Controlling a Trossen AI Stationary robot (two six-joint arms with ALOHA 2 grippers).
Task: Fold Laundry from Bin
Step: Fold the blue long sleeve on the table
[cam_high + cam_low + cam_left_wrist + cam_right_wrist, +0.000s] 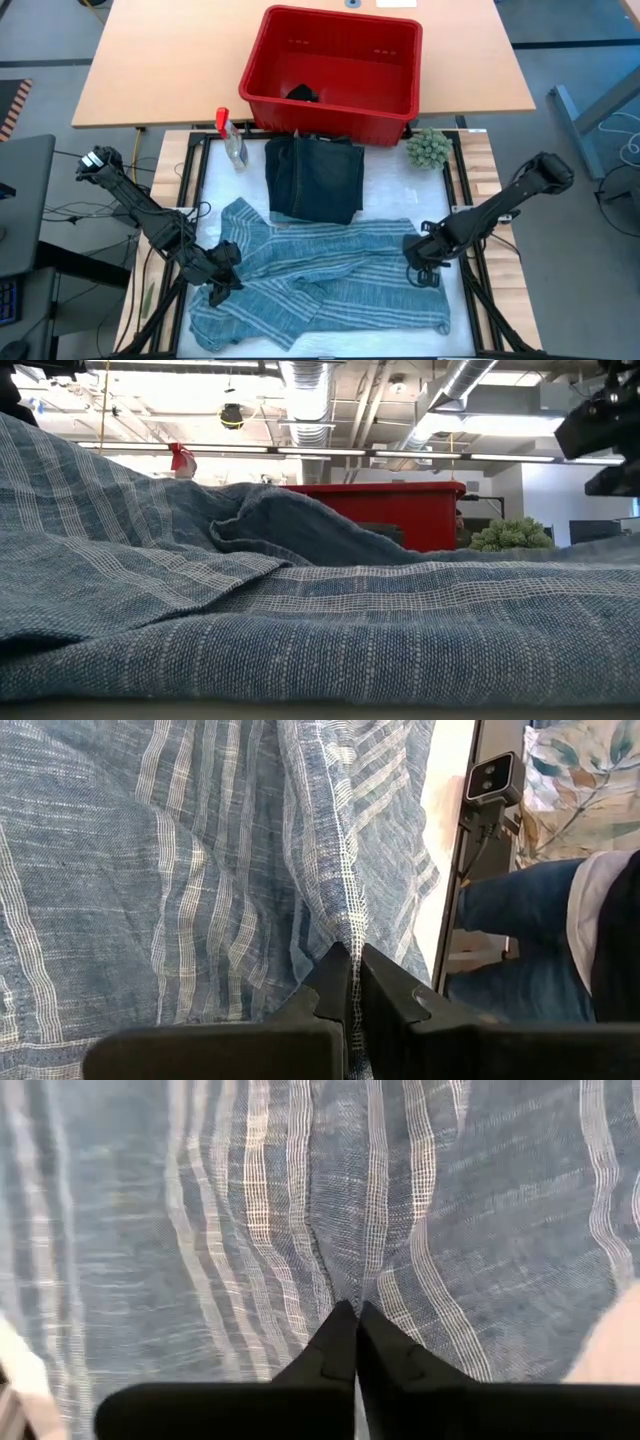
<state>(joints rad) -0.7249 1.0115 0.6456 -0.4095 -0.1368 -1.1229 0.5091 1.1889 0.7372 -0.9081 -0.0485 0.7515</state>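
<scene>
Both hands pinch the striped blue garment [320,280] spread on the bench [480,160]: left hand [222,285] clamped on its left edge, right hand [425,268] closed on its right side (fingers fully together on a fold). Beyond them lies a folded dark garment [315,178], then the red bin [335,75].

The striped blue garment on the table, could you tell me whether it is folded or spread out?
Spread out, not folded: the striped blue garment lies rumpled across the mat, pinched by the left hand and right hand.
</scene>
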